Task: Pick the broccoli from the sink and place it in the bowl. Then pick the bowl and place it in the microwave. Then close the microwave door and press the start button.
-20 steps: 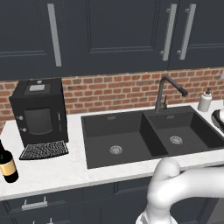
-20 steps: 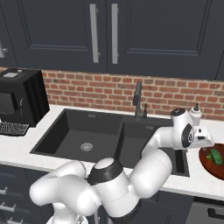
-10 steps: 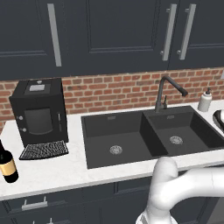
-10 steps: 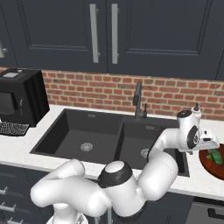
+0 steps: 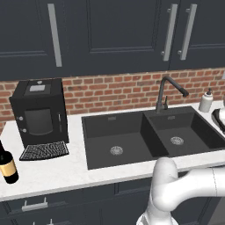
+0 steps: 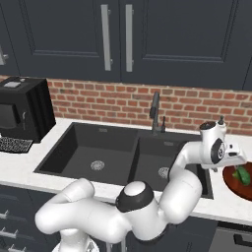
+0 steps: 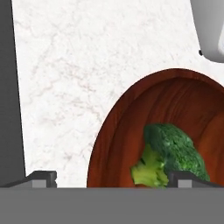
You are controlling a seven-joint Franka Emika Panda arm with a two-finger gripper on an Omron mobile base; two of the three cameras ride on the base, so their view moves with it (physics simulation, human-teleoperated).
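Broccoli (image 7: 173,155) lies in bowl (image 7: 131,122), florets toward its centre.

The bowl (image 7: 131,131) looks like glossy reddish wood, the broccoli (image 7: 173,151) rough, on white veined marble counter (image 7: 78,78).

You get even, soft rendered light, no glare or hard shadows; every view is sharp, without blur or edge distortion.

There was one broccoli (image 7: 173,153) floret, one reddish-brown bowl (image 7: 131,122) and one double-basin sink (image 5: 149,136) — two basins, two round drains, one black faucet (image 5: 166,92). One coffee machine (image 5: 39,113), one wine bottle (image 5: 7,163) and one soap dispenser (image 5: 205,101) stood on the counter (image 5: 66,169) — and one robot arm (image 6: 147,206).
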